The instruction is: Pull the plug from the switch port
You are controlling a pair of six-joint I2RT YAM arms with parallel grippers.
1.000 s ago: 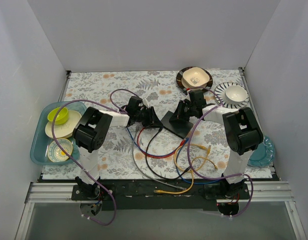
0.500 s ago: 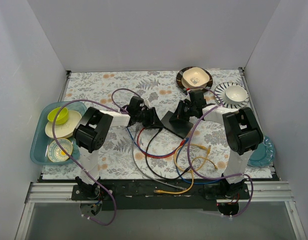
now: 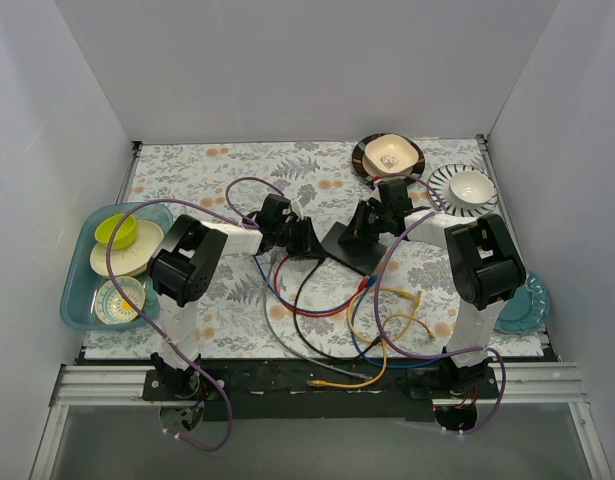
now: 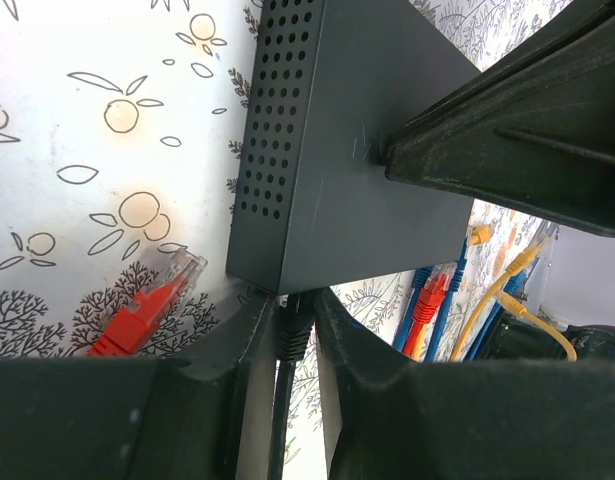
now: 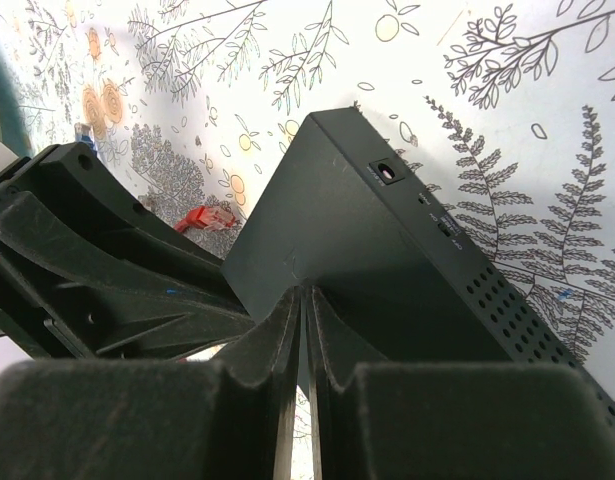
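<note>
The switch (image 3: 352, 246) is a flat black box lying mid-table; it also shows in the left wrist view (image 4: 347, 150) and the right wrist view (image 5: 387, 250). A black plug (image 4: 292, 328) sits in a port on its near edge, its black cable running down between my left fingers. My left gripper (image 3: 309, 243) (image 4: 292, 312) is shut on this plug, right against the switch's edge. My right gripper (image 3: 359, 228) (image 5: 305, 292) is shut, and its fingertips press down on the switch's top face.
A loose red plug (image 4: 147, 305) lies on the cloth beside the switch's corner. Red, blue, yellow and black cables (image 3: 372, 310) tangle in front of the switch. A teal tray (image 3: 82, 275) with dishes stands at the left, and plates and bowls (image 3: 387, 155) at the back right.
My left gripper has shifted slightly right, closer to the switch's edge. The right gripper and the switch have stayed where they were.
</note>
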